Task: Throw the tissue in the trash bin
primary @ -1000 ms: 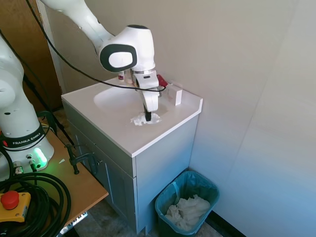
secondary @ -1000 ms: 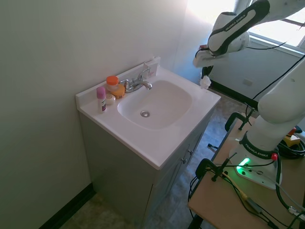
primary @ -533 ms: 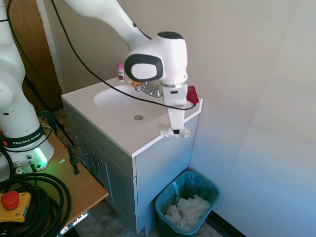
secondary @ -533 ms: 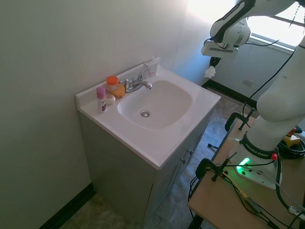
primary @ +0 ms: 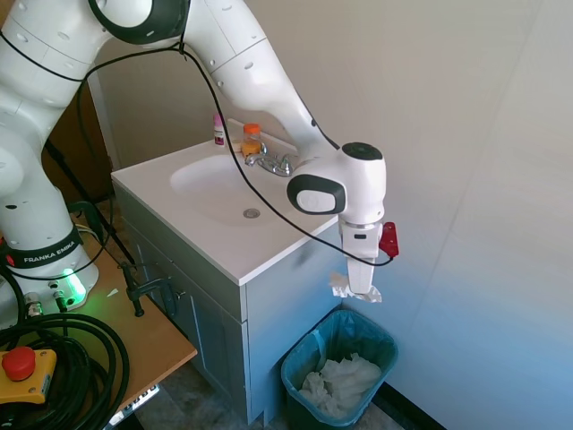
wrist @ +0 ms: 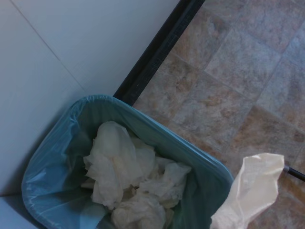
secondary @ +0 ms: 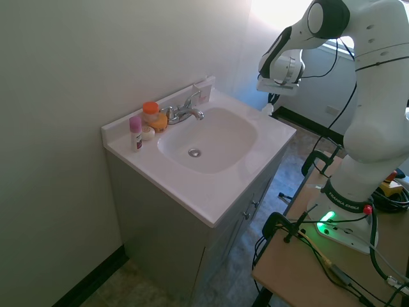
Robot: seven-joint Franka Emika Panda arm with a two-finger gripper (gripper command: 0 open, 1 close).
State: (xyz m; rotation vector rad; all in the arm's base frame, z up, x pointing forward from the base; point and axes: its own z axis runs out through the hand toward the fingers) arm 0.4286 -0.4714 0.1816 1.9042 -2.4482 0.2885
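Observation:
The tissue [primary: 341, 286], a small crumpled white wad, hangs in the air beside the vanity's right end with my gripper [primary: 360, 292] shut on it. It is a little above the trash bin [primary: 300, 363], a dark bin with a teal bag on the floor by the wall. In the wrist view the tissue [wrist: 252, 191] rises from the bottom edge, just off the trash bin's [wrist: 143, 119] rim. A heap of crumpled white paper [wrist: 128, 176] lies inside. In the second exterior view the gripper [secondary: 271, 104] and tissue [secondary: 267, 110] sit past the counter's far corner, and the bin is hidden.
The white sink vanity [primary: 269, 251] stands just left of the bin, with a faucet [primary: 269, 161], an orange-capped bottle [primary: 252, 139] and a pink bottle [primary: 218, 129] at its back. The wall [primary: 466, 224] is close on the right. A dark baseboard [wrist: 157, 52] and tiled floor [wrist: 238, 86] border the bin.
The arm carried the tissue from the countertop, out past the vanity's right edge and downward. It now hangs above the trash bin.

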